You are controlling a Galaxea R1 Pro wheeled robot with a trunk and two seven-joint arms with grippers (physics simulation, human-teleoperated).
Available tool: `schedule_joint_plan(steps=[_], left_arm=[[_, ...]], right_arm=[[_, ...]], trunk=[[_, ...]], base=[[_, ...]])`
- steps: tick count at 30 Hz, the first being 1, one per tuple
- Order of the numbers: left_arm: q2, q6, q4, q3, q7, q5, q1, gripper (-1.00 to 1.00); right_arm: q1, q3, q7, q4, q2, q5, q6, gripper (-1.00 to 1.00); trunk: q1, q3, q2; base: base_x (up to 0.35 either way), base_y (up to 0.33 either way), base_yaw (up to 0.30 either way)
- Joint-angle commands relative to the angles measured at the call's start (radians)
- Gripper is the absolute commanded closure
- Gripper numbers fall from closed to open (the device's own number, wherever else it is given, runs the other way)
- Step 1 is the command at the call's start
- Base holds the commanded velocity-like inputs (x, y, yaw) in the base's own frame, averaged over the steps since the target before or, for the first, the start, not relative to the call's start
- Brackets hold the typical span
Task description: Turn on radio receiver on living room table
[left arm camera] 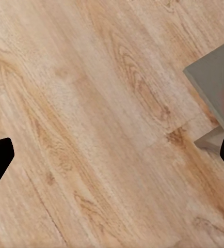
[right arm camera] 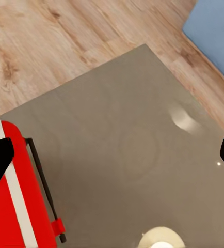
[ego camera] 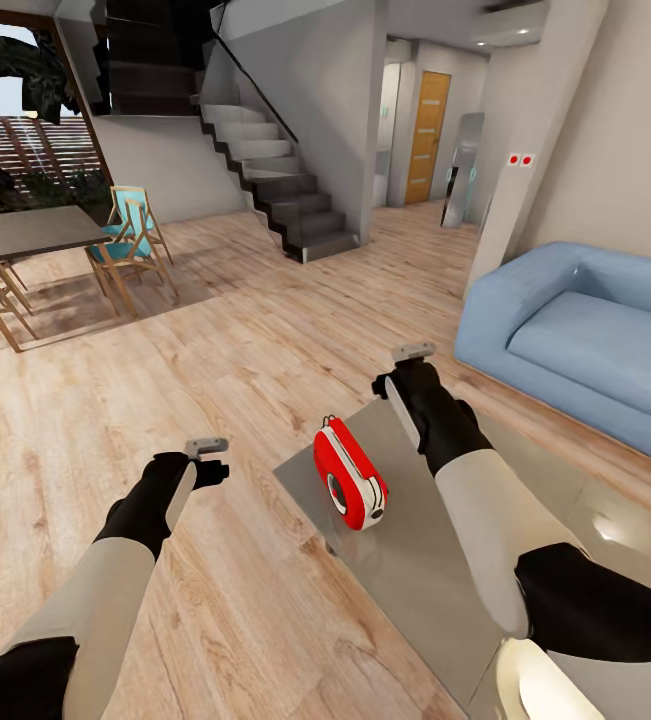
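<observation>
The red radio receiver [ego camera: 350, 488] with white trim stands near the corner of the glossy grey table [ego camera: 435, 570]. In the right wrist view the radio receiver [right arm camera: 11, 206] lies beside one fingertip on the table [right arm camera: 127, 139]. My right gripper [ego camera: 412, 362] hovers open over the table, beyond and to the right of the radio, not touching it; in its wrist view the right gripper [right arm camera: 112, 157] holds nothing. My left gripper [ego camera: 208, 455] hangs open over the wood floor, left of the table's corner. The left gripper [left arm camera: 112, 160] has nothing between its fingers, and the table corner [left arm camera: 215, 77] sits at the frame's edge.
A light-blue sofa [ego camera: 585, 335] stands right of the table, and the sofa [right arm camera: 215, 28] also appears past the table's far edge. A dark dining table [ego camera: 20, 235] with wooden chairs [ego camera: 130, 245] is at the back left, a staircase [ego camera: 275, 185] behind. Wood floor stretches left of the table.
</observation>
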Motion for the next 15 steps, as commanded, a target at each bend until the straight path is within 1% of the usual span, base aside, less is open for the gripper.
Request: schedule_joint_plan(steps=[1,6,7,11,12,15], left_arm=[[0.000,0.000,0.000,0.000,0.000,0.000,0.000,-1.00],[0.000,0.000,-0.002,0.000,-0.002,0.000,0.000,-1.00],[0.000,0.000,-0.003,0.000,-0.003,0.000,0.000,-1.00],[0.000,0.000,-0.004,0.000,-0.003,0.001,0.000,-1.00],[0.000,0.000,-0.005,0.000,-0.003,0.001,0.000,-1.00],[0.000,0.000,-0.005,0.000,-0.003,0.001,0.000,-1.00]], right_arm=[[0.000,0.000,0.000,0.000,0.000,-0.005,0.000,-1.00],[0.000,0.000,0.001,-0.002,0.000,-0.039,0.000,-1.00],[0.000,0.000,0.001,-0.002,0.000,-0.058,0.001,-1.00],[0.000,0.001,0.002,-0.003,0.000,-0.098,0.007,-1.00],[0.000,0.001,0.002,-0.003,0.000,-0.117,0.013,-1.00],[0.001,0.001,0.002,-0.003,0.000,-0.140,0.020,-1.00]], trunk=[[0.000,0.000,0.000],[0.000,0.000,0.000],[0.000,0.000,0.000],[0.000,0.000,0.000],[0.000,0.000,0.000],[0.000,0.000,0.000]], base=[[0.000,0.000,0.000],[0.000,0.000,0.000],[0.000,0.000,0.000],[0.000,0.000,0.000],[0.000,0.000,0.000],[0.000,0.000,0.000]])
